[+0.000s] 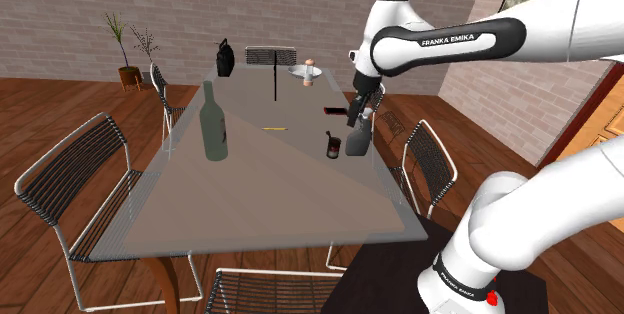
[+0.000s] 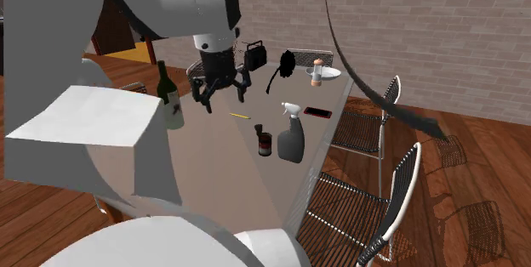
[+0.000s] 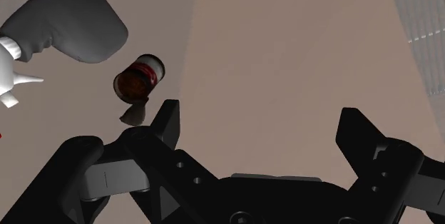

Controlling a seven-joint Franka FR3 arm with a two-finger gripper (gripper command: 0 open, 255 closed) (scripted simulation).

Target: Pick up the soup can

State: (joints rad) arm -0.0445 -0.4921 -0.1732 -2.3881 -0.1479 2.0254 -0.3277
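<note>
The soup can (image 1: 331,145) is small and dark with a red band, standing on the table (image 1: 260,192) next to a grey spray bottle (image 1: 358,138). My black gripper (image 1: 358,108) hangs open above the table, higher than the can and apart from it. In the second exterior view the gripper (image 2: 223,97) is up in the air, with the can (image 2: 265,144) nearer that view's right. The wrist view has the can (image 3: 140,78) just beyond the left finger (image 3: 167,119), outside the gap between the fingers of the gripper (image 3: 262,123).
The spray bottle (image 2: 291,135) almost touches the can. A dark green wine bottle (image 1: 212,122), a yellow pencil (image 1: 273,127), a red phone (image 1: 333,112), a black bag (image 1: 225,57) and a plate (image 1: 305,74) are spread over the table. Wire chairs (image 1: 75,187) ring it.
</note>
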